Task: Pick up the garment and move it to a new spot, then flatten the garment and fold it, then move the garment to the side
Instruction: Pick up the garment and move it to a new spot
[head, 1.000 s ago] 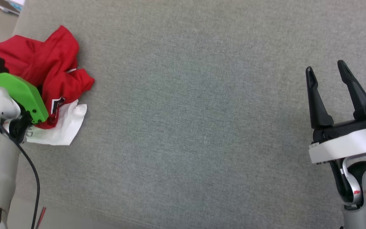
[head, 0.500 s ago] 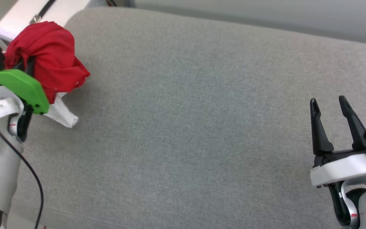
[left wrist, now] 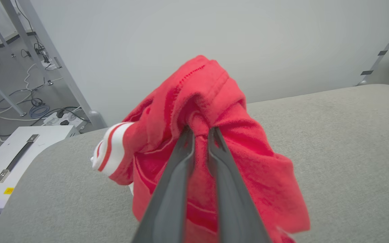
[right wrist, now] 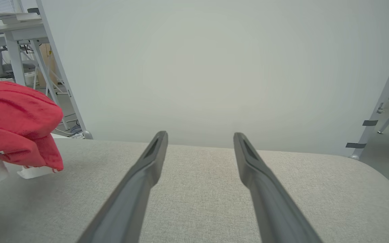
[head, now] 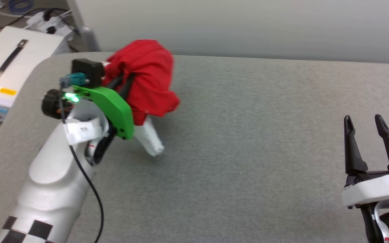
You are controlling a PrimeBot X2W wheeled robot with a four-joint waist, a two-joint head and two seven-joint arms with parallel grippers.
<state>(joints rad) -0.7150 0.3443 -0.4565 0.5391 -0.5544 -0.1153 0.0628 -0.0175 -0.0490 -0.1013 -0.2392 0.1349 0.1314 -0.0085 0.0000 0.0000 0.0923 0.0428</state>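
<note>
We're on the pick-and-move step: left gripper [left wrist: 199, 130] clamped on the bunched-up garment [head: 149, 72], which hangs over the grey padded surface's [head: 248, 152] far left corner. Right gripper [head: 363, 118] sits spread and empty. Next, we'd guess, carry it centreward.

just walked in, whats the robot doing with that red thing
The left gripper is shut on the garment, a red shirt, and holds it bunched up above the grey padded surface near the far left corner. A white part of the shirt hangs down toward the surface. The right gripper is open and holds nothing, off to the right. The shirt is not yet flattened or folded.
</note>
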